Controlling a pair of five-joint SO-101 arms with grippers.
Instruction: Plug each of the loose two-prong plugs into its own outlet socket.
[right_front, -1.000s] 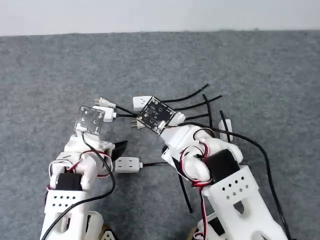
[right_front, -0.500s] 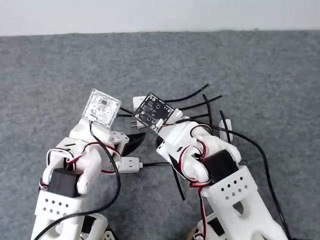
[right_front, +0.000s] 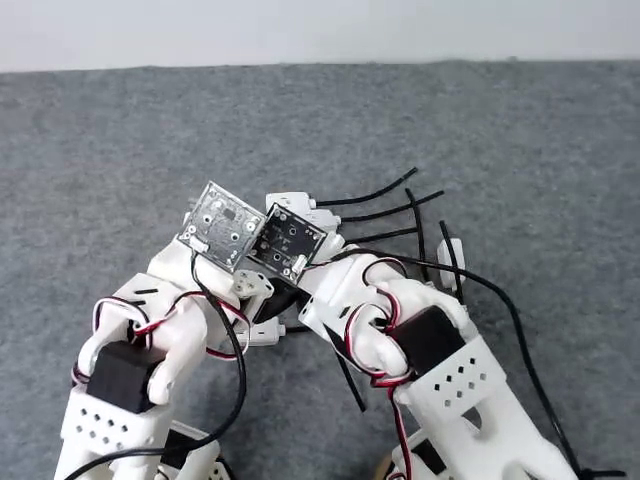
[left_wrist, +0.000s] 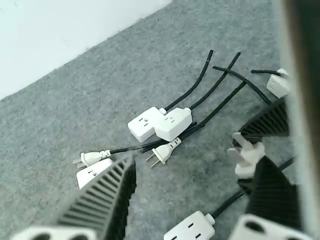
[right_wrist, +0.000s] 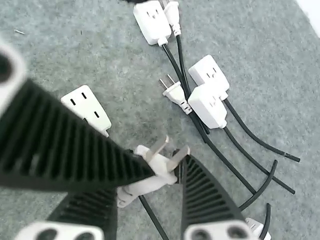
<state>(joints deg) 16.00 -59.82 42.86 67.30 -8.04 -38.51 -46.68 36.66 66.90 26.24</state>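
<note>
Between the right arm's fingers (right_wrist: 200, 200), a two-prong plug (right_wrist: 150, 172) sits clamped, while the left arm's fingers (left_wrist: 112, 195) stand apart.

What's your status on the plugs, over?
Right hand shut on two-prong plug. Left hand open, empty. Nearest outlet socket free on the mat, slots clear.

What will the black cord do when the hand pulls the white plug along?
Probably swing along behind: the black cord on the held plug is long and thin. It likely bends gently, like the other cords curving. It looks light.
</note>
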